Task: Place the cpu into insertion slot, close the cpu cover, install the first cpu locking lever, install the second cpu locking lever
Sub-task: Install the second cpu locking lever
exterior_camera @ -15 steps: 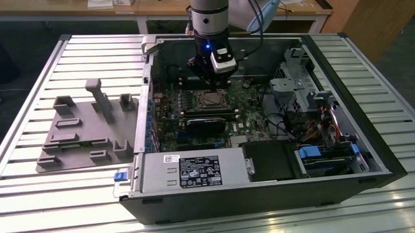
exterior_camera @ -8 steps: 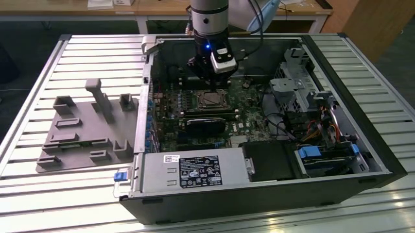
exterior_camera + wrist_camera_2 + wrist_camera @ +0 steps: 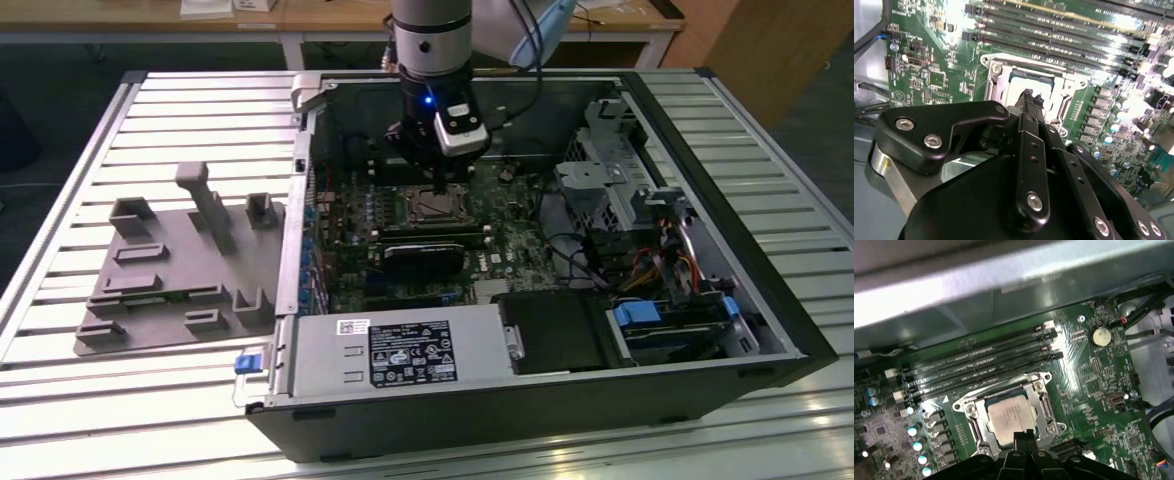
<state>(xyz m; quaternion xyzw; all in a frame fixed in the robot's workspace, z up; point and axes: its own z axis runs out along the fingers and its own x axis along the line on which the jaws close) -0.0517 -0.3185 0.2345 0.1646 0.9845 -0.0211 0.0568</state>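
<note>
We see, in the exterior view, an open desktop computer case (image 3: 747, 330) lying on its side on a slatted metal table (image 3: 80, 400), with the arm reaching down from above so that the gripper (image 3: 445, 183) hangs just over the cpu socket on the green motherboard (image 3: 514, 250). In both wrist views the cpu (image 3: 1010, 416), a flat square chip with a dull silver-grey top, lies seated in the insertion slot (image 3: 1043, 401), and the cpu cover (image 3: 966, 407), a thin grey metal frame, lies flat around it so that the chip shows through its window. In the first wrist view the black fingertips (image 3: 1019, 437) stand pressed together at the near edge of the cpu; in the second wrist view the same narrow pair of fingers (image 3: 1028, 96) points down at the chip (image 3: 1026, 82), and nothing is held between them. We cannot tell from these views whether the tips touch the metal or hover just above it. The long parallel memory slots (image 3: 979, 360) run just beside the socket. On the exterior view's left a grey moulded fixture tray (image 3: 174, 270) rests on the table, right beside the case, and a power supply (image 3: 394, 355) sits at the near side of the case
</note>
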